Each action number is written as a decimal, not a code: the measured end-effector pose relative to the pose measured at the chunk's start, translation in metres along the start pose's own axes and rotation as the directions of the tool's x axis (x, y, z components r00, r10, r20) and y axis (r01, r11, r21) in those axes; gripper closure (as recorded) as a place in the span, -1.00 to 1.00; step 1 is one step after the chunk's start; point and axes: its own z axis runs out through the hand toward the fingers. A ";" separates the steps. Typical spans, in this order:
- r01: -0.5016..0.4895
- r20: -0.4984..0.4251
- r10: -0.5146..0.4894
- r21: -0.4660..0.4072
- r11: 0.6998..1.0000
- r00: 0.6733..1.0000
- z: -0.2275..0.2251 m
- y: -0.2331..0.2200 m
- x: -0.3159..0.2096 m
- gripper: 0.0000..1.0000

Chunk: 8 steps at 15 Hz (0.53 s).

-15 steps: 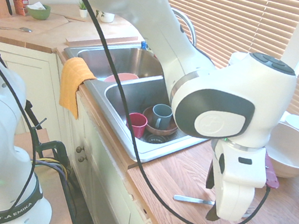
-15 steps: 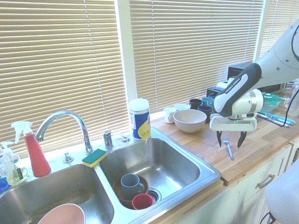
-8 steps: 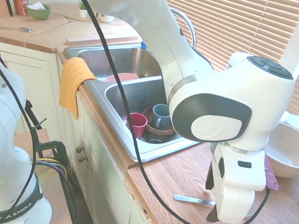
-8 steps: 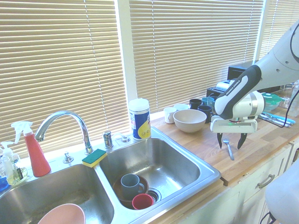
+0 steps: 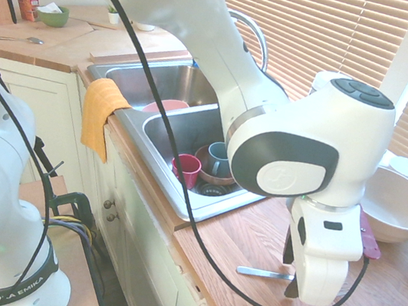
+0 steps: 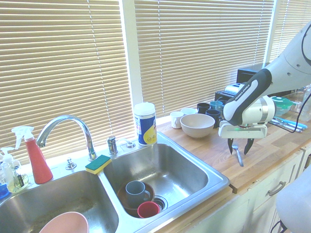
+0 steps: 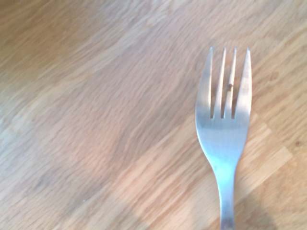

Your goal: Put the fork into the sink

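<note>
The fork (image 5: 263,272) (image 6: 238,156) lies flat on the wooden counter to the right of the sink (image 5: 161,80) (image 6: 221,180). In the wrist view the fork (image 7: 223,124) shows its four tines and the start of its handle, close below the camera. My gripper (image 5: 291,272) (image 6: 238,147) points straight down over the fork. Its two dark fingers stand apart, one on each side of the handle near the tines, low against the counter. The fork rests on the wood and is not lifted.
A big white bowl (image 5: 398,203) (image 6: 197,124) and several mugs (image 6: 209,109) stand behind the gripper by the window. In the near basin sit a grey mug (image 6: 136,191) and a red cup (image 6: 147,209). An orange cloth (image 5: 99,117) hangs over the counter's edge.
The fingers have drawn a little closer together around the fork's handle. The arm has shifted slightly; the fork has not moved.
</note>
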 end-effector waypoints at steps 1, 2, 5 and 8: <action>0.002 -0.001 -0.002 0.002 1.000 1.000 0.000 0.000 0.000 1.00; 0.007 -0.002 -0.007 0.004 1.000 1.000 -0.001 0.000 0.000 1.00; 0.020 -0.001 -0.020 0.020 1.000 1.000 -0.002 -0.002 0.002 1.00; 0.030 0.005 -0.030 0.026 0.999 1.000 -0.002 -0.002 0.002 1.00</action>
